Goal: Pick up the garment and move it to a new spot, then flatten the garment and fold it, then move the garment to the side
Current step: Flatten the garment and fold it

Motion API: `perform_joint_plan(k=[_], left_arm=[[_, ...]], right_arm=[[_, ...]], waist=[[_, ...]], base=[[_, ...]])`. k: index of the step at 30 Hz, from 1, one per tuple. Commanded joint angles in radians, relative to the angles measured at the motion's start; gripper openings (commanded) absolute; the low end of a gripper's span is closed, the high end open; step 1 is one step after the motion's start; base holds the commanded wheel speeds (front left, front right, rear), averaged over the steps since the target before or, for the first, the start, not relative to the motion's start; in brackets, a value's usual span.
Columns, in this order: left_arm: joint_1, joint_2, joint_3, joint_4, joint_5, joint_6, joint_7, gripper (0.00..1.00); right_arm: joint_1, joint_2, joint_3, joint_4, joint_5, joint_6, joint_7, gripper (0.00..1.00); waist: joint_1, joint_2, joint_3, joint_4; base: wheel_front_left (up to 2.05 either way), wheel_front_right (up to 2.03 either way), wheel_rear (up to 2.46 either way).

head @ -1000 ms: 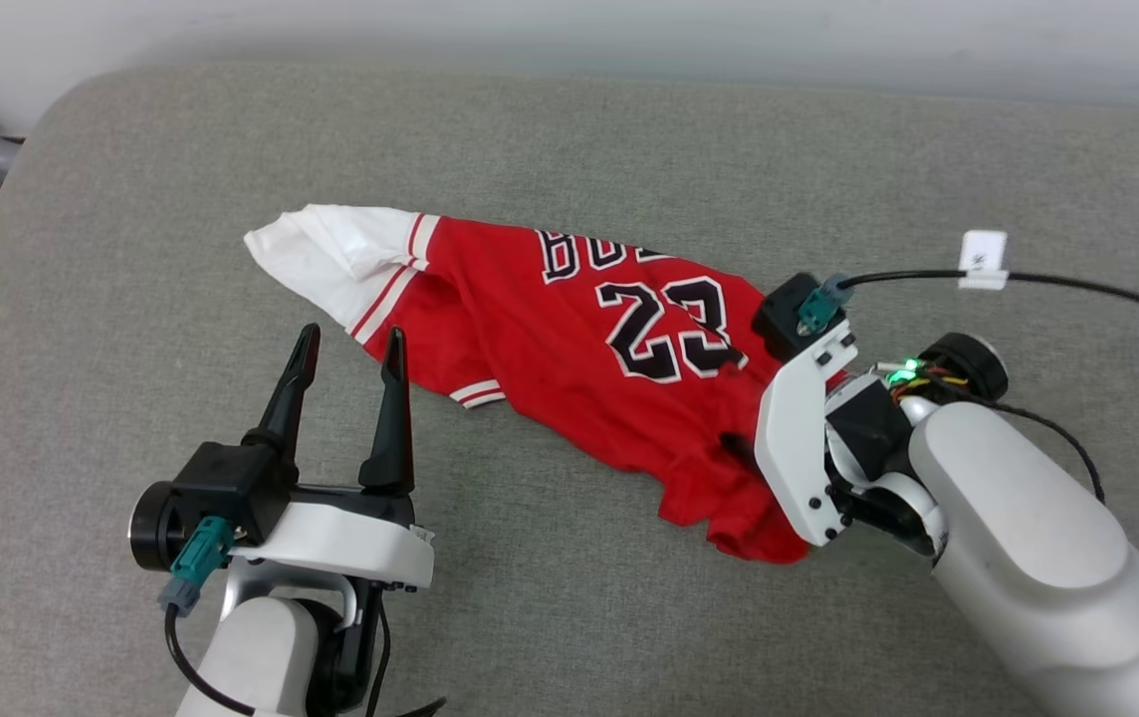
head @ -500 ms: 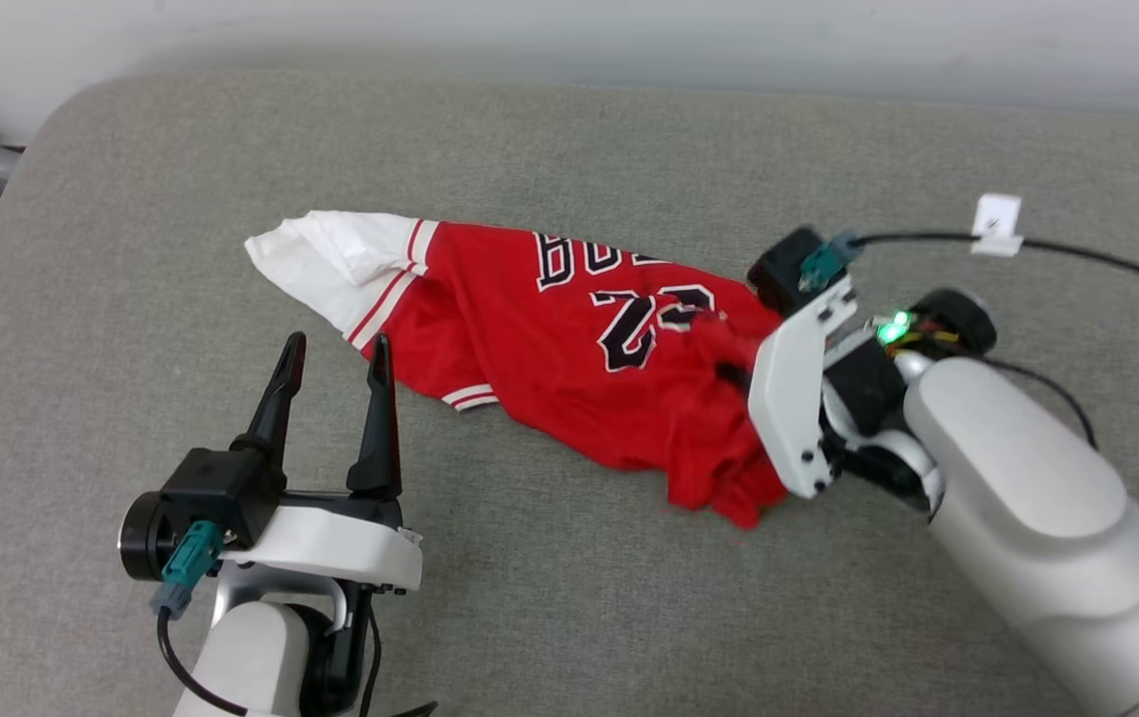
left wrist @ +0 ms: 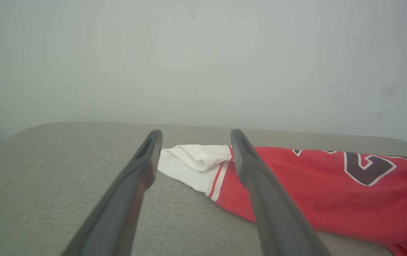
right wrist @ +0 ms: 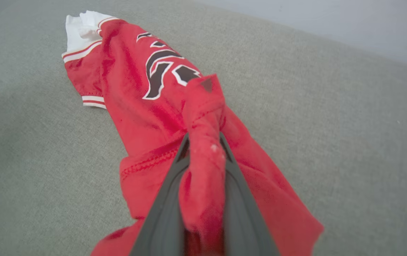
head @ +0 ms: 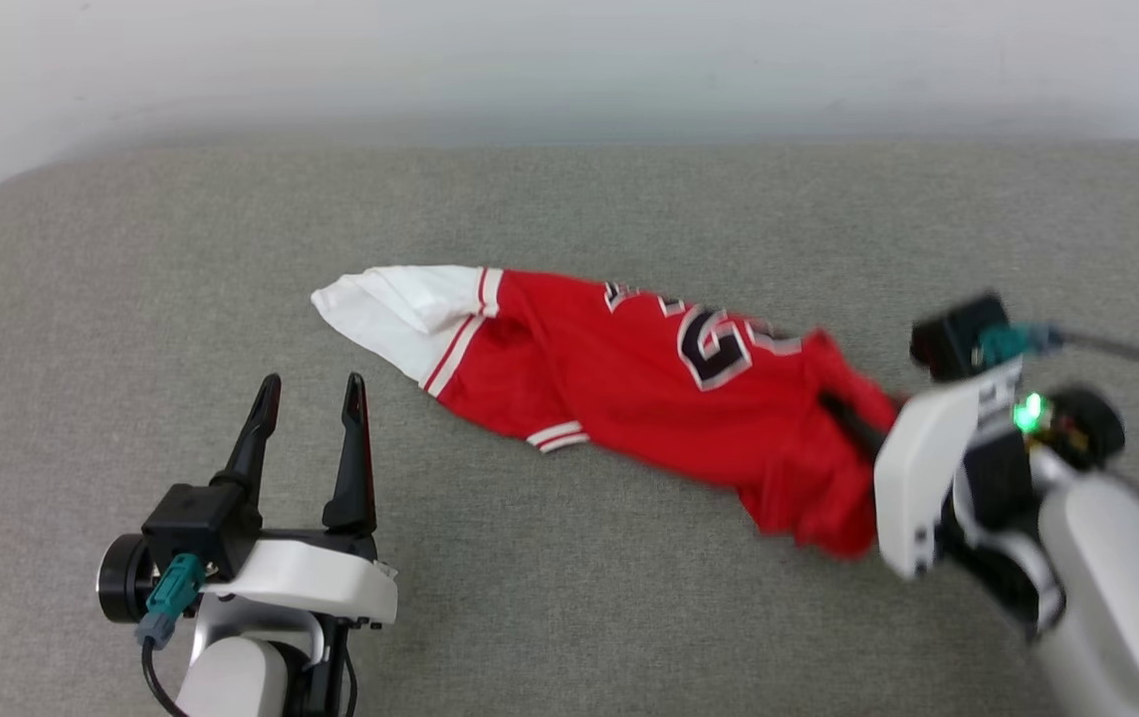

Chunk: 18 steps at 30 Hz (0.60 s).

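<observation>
The garment point(head: 649, 398) lies drawn out in a long diagonal band on the grey cushion point(head: 569, 617). Its white sleeve point(head: 390, 309) is at the left end, and the red hem end is bunched at the right, where it seems to lift off the surface. We judge it's stretched like that b/c one end is pinched and hauled while the rest drags flat. The number print point(head: 719, 344) is creased and partly folded under, so nothing is flattened yet. The R gripper point(right wrist: 203, 144) has its two dark fingers clamped on a thick wad of the red hem. In the right wrist view the cloth bulges up betw. them and spills to either side, i.e. a bunch grip, not an edge grip. That suits carrying the shirt to a new spot, less so spreading it. The L gripper point(head: 313, 383) hangs over the cushion near the sleeve end, fingers wide apart, touching nothing. In the left wrist view the white sleeve sits betw. and beyond its tips. We read that as a ready pose, lined up to take the free end once spreading begins. Step in hand, as we judge it, is the move to a new spot, w/ flatten, fold and set-aside all to come. Behind the cushion's back edge stands a plain pale wall point(head: 569, 70).
</observation>
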Motion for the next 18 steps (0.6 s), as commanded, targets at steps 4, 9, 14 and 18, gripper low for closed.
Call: perform_joint_plan(k=[4,9,14,18], left_arm=[[0.03,0.01,0.008,0.011,-0.007,-0.006,-0.005,1.0],[0.05,0.015,0.006,0.024,-0.013,-0.008,-0.003,1.0],[0.07,0.019,0.001,0.033,-0.016,-0.004,0.006,1.0],[0.078,0.022,-0.003,0.042,-0.021,-0.006,0.009,1.0]], right_arm=[[0.26,0.056,-0.093,-0.108,-0.039,0.0,0.05,0.0],[0.507,0.151,-0.14,-0.194,-0.069,0.0,0.108,0.0],[0.624,0.216,-0.145,-0.228,-0.102,0.0,0.116,0.87],[0.622,0.243,-0.16,-0.261,-0.118,0.0,0.028,1.0]], waist=[[0.0,0.0,-0.032,-0.025],[0.0,0.0,-0.05,-0.035],[0.0,0.0,-0.061,-0.045],[0.0,0.0,-0.072,-0.047]], base=[[0.0,0.0,0.0],[0.0,0.0,0.0],[0.0,0.0,0.0],[0.0,0.0,0.0]])
